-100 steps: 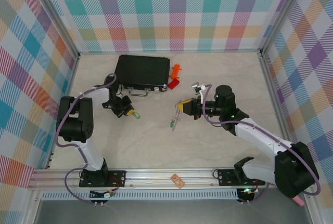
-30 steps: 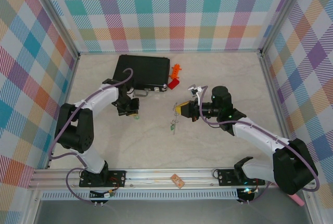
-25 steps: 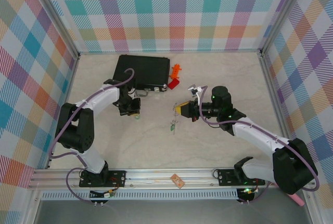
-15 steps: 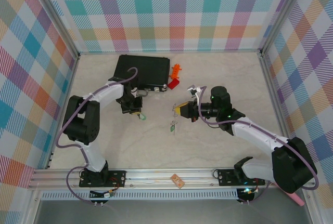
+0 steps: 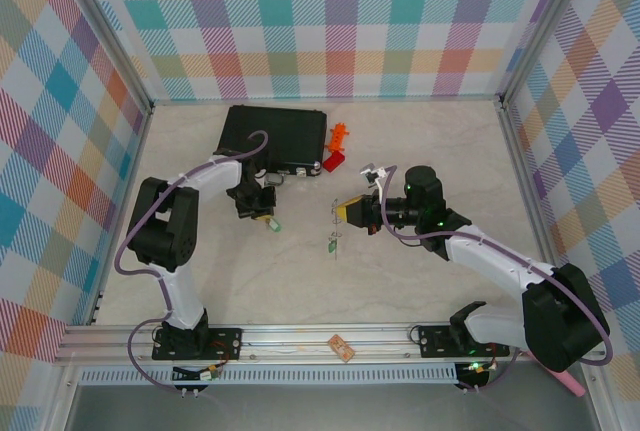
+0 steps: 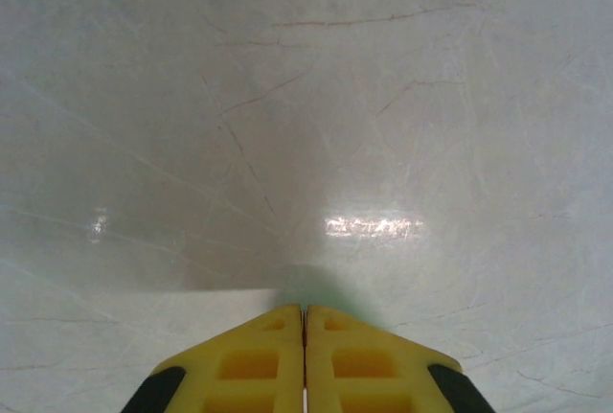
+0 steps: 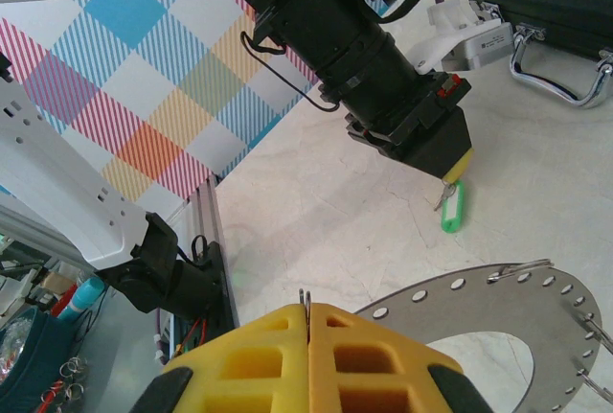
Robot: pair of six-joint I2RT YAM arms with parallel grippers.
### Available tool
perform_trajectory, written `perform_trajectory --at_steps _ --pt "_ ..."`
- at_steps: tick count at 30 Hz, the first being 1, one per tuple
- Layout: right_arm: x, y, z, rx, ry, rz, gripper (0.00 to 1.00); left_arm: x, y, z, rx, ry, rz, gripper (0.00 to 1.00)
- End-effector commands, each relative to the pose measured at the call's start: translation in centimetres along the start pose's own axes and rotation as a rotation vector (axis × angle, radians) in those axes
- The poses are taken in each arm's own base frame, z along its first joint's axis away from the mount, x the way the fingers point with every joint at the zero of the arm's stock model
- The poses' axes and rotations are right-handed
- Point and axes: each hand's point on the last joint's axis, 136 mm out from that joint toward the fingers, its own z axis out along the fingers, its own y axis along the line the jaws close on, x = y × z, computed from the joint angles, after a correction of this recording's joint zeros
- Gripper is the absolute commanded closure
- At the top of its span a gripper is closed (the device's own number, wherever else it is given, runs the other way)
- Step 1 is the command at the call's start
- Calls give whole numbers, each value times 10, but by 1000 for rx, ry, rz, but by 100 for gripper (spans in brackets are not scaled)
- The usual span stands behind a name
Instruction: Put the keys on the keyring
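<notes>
Bright, even light from above washes the pale tabletop [image 5: 400, 141], shadows soft and short. In the left wrist view a white glare streak [image 6: 374, 227] sits just beyond the left gripper [image 6: 305, 309], whose broad grey shadow spreads ahead of it. The right wrist view bows at its edges.

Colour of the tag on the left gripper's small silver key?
Green plastic tag on the silver key under the left gripper; clearest in right wrist view.

White-and-black arms [image 5: 490, 256] with purple cables [image 5: 120, 256] and black, yellow-tipped jaws.
</notes>
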Motion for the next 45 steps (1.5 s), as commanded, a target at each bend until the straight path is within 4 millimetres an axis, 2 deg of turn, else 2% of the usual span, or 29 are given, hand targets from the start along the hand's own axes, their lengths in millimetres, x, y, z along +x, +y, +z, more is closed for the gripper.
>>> perform_trajectory --at_steps 1,8,17,30,45 --pt "-12 9 3 -24 -18 -56 100 1 0 5 -8 15 -7 91" --pt "-12 10 3 -26 -18 -60 100 3 4 5 -17 21 -7 85" --pt "-12 10 2 -25 -18 -60 100 2 8 -4 -15 9 -12 83" --pt "-11 10 3 -25 -16 -57 100 -2 15 2 5 29 -29 82" --pt "-11 10 3 -26 -16 -60 100 6 12 10 52 77 -57 81"
